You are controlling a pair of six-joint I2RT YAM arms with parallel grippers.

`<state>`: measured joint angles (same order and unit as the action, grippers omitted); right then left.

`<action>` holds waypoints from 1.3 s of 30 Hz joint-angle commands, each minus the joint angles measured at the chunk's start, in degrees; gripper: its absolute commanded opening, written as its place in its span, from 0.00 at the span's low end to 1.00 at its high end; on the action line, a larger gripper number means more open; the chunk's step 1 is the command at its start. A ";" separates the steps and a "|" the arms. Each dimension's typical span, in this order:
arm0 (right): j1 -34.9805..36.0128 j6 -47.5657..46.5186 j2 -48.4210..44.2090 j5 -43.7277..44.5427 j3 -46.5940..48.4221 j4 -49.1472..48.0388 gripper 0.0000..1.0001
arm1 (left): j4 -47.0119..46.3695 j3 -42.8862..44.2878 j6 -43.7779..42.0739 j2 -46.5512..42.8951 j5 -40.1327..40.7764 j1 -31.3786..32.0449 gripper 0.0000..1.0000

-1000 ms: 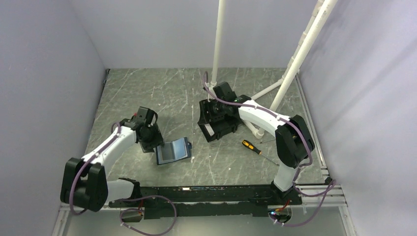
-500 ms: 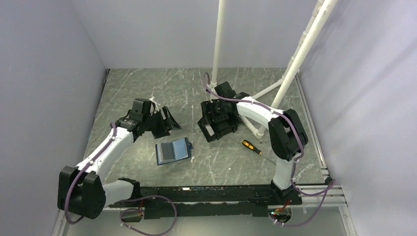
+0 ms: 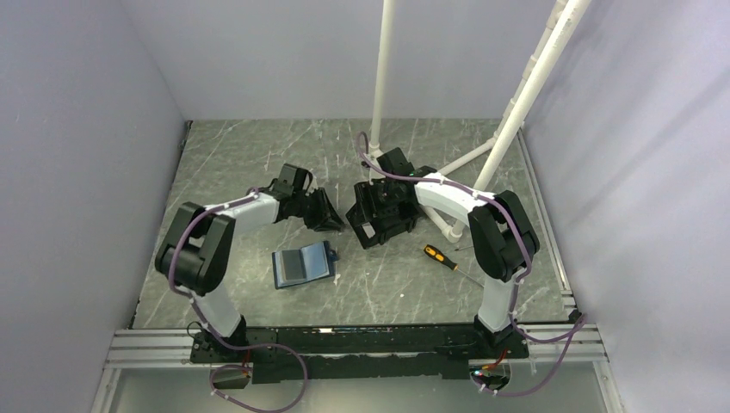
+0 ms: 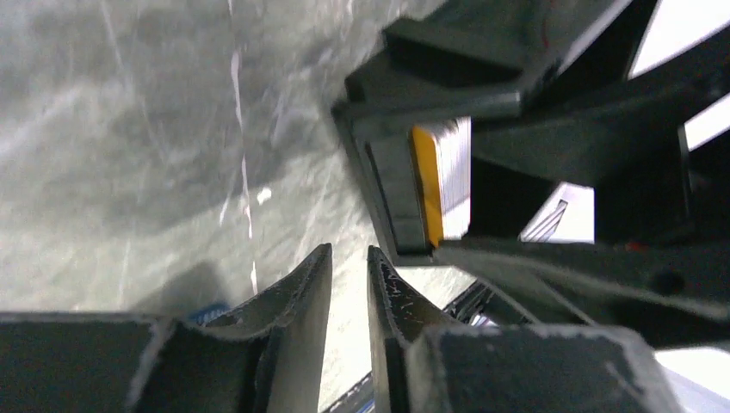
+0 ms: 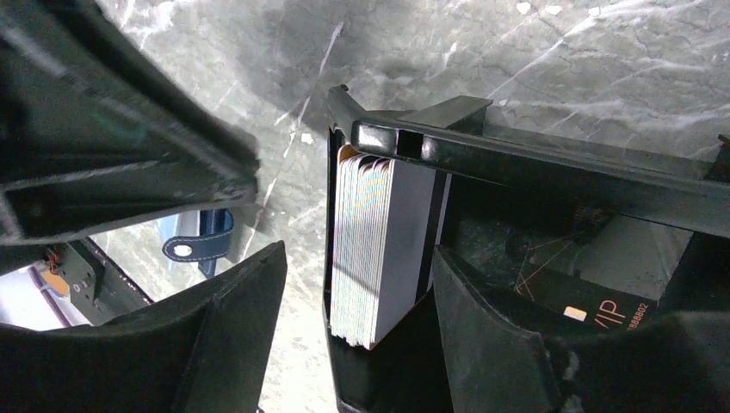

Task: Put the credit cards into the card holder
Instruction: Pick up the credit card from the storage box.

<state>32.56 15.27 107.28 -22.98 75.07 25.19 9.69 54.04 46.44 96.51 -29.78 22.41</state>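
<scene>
Several credit cards (image 5: 379, 249) stand on edge in a tight whitish stack against the wall of a black box (image 5: 516, 155). My right gripper (image 5: 357, 258) is open, and its fingers straddle the stack and that wall without touching the cards. From the left wrist view the stack shows an orange-gold card (image 4: 425, 185) in front. My left gripper (image 4: 350, 258) points at the box from just outside it, its fingers a narrow gap apart with nothing between them. The dark-blue card holder (image 3: 302, 265) lies open on the table, apart from both grippers (image 3: 334, 222) (image 3: 380, 206).
A dark card with gold lettering (image 5: 594, 305) lies flat inside the black box (image 3: 398, 225). An orange-handled screwdriver (image 3: 442, 256) lies right of the box. White pipes (image 3: 381, 69) (image 3: 529, 86) rise behind it, and grey walls close in the marbled table.
My left arm has swung away from the card holder and reached right to the black box. The card holder stayed where it lay. The right gripper has kept its place over the box.
</scene>
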 commanded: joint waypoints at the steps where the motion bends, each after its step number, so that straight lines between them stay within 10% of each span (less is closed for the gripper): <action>1: -0.56 0.51 -0.52 -1.97 -0.16 -2.68 0.64 | -3.59 4.49 1.13 5.16 -2.28 1.27 0.27; 39: -0.74 2.31 -4.63 -6.07 -2.23 -4.94 0.21 | -3.01 9.29 2.51 13.32 -1.73 5.73 0.24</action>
<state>31.20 16.75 106.21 -27.40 72.60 22.22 9.32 60.36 47.88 109.25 -30.17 26.85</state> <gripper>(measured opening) 0.221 0.241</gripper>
